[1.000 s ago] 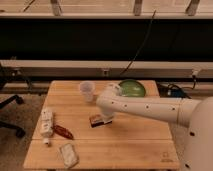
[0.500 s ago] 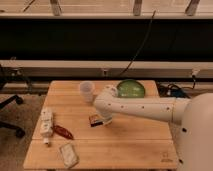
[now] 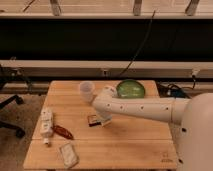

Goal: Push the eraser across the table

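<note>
The eraser (image 3: pixel 93 119) is a small dark block with a light edge, lying near the middle of the wooden table (image 3: pixel 135 137). My white arm reaches in from the right across the table. My gripper (image 3: pixel 102 119) is low over the table, right beside the eraser on its right side and seemingly touching it.
A clear plastic cup (image 3: pixel 86 90) stands at the back, just behind my arm. A green bowl (image 3: pixel 131 88) sits at the back right. A white bottle (image 3: pixel 46 123), a brown packet (image 3: pixel 63 132) and a pale wrapper (image 3: pixel 68 153) lie at the left. An office chair (image 3: pixel 9 107) stands left of the table.
My arm has shifted slightly left and forward, with the gripper staying against the eraser. The eraser has moved a little to the left.
</note>
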`<state>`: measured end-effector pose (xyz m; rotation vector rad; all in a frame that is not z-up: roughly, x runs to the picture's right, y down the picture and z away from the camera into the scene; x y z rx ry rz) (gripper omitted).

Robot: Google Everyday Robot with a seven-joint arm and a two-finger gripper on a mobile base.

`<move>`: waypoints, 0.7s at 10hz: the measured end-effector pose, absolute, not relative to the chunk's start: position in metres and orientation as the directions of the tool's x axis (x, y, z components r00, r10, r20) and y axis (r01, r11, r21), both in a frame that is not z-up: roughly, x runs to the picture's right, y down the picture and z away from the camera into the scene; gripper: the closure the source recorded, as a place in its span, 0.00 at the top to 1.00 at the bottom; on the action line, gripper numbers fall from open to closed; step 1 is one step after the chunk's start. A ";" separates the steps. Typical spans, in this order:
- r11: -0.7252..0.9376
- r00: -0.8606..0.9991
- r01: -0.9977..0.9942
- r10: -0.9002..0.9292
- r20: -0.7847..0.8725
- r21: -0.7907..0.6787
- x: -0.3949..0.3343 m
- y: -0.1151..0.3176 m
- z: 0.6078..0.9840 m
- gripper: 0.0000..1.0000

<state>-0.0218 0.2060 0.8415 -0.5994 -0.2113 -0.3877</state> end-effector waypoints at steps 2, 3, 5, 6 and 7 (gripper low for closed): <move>0.758 0.908 0.410 -0.289 0.302 -0.507 -0.020 0.206 0.842 0.00; 0.758 0.908 0.411 -0.290 0.303 -0.507 -0.021 0.206 0.841 0.00; 0.754 0.898 0.430 -0.303 0.318 -0.496 -0.032 0.209 0.840 0.00; 0.753 0.896 0.434 -0.305 0.322 -0.495 -0.035 0.209 0.839 0.00; 0.753 0.896 0.434 -0.304 0.323 -0.494 -0.036 0.209 0.839 0.00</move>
